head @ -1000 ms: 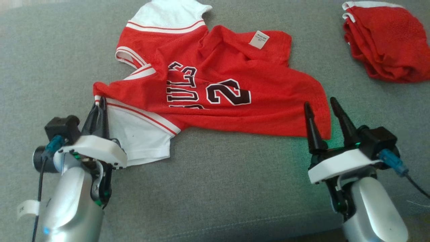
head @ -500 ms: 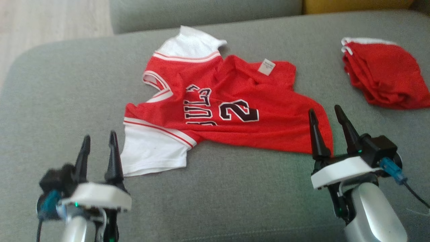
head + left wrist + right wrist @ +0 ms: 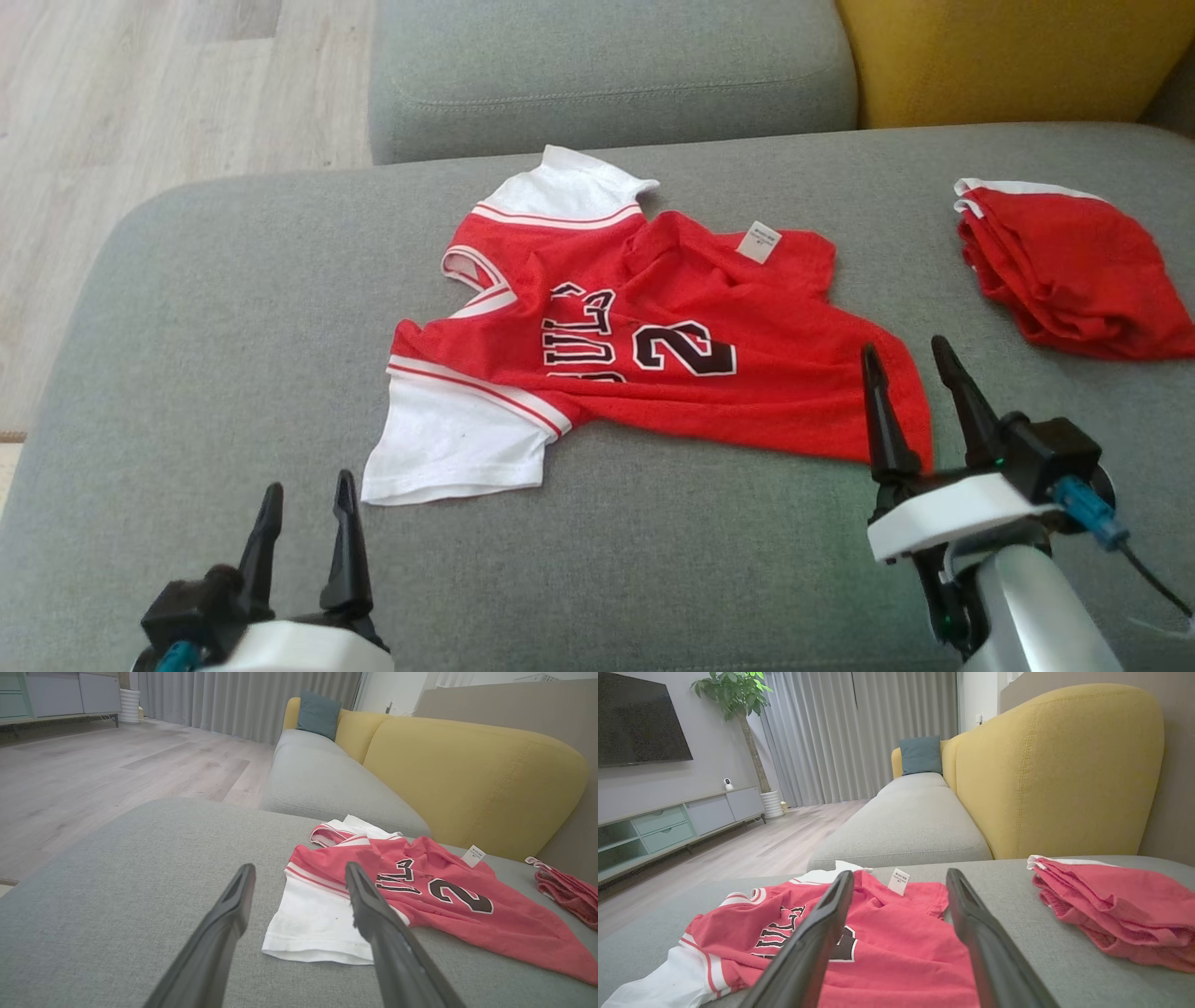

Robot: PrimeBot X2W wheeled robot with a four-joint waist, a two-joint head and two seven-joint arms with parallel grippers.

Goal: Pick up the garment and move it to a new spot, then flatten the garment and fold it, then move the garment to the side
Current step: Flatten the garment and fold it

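- My left gripper (image 3: 309,481) sits low at my lower left, its two dark fingers (image 3: 347,551) spread wide, pointing up, empty
- My right gripper (image 3: 904,344) stands higher at my lower right, likewise spread wide and empty
- My pale right forearm (image 3: 1036,607) slants up beneath it from the bottom edge

The jersey (image 3: 775,411) is red with white sleeves and black lettering; the cushion (image 3: 187,327) is grey

Red mesh jersey (image 3: 747,401) with white sleeves and black numeral 2, lying rumpled, unfolded, on grey sofa cushion (image 3: 233,327).
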